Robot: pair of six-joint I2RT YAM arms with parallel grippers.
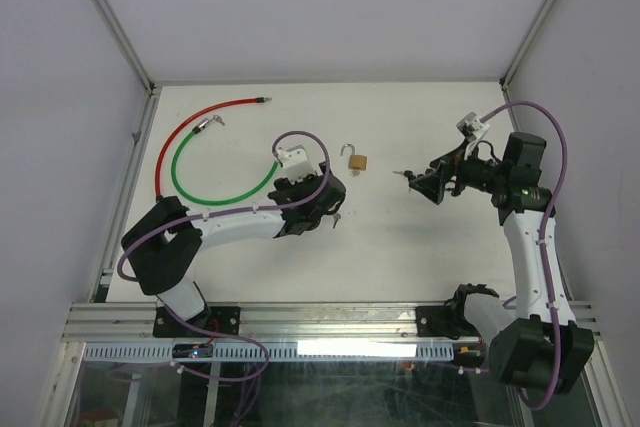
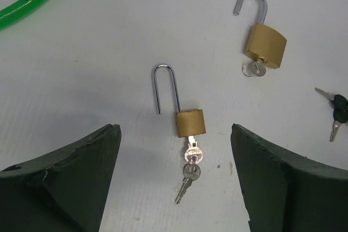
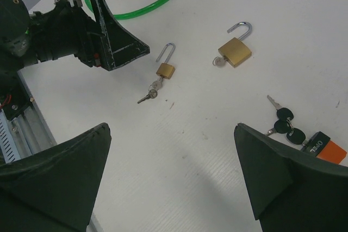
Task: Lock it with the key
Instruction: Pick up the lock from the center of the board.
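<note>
Small lock point(image 2: 190, 123): brass body, long shackle point(image 2: 166, 88) popped up, one leg free of the body, so unlocked. It lies flat on the white table point(image 1: 400, 257), about mid-table, at the tip of the left arm. Key point(image 2: 193, 153) sits in the keyhole at the end of the body nearest the gripper. Spare key point(image 2: 184, 186) hangs off it on a ring, flat on the table.

Left gripper point(image 2: 173, 130): jaws wide apart, low over the table, one finger on each side of the small lock. There is a clear gap on both sides, nothing is touched and nothing is held. The lock body lies a bit closer to the right finger in the wrist view.

Big lock point(image 2: 265, 44): also brass, shackle swung open, its own key in the keyhole. It lies farther back and slightly right of the small lock, apart from it.

Black keys point(image 3: 285, 120): a bunch with dark heads, right of both locks, beside an orange tag point(image 3: 326, 148) that is partly hidden behind the right finger.

Right gripper point(image 3: 173, 129): raised above the table on the right side, jaws fully spread, holding nothing, pointed left toward the locks.

Green cable point(image 1: 215, 187) curves far-left of the left gripper. Red cable point(image 1: 190, 127) arcs outside it, toward the far-left corner.
</note>
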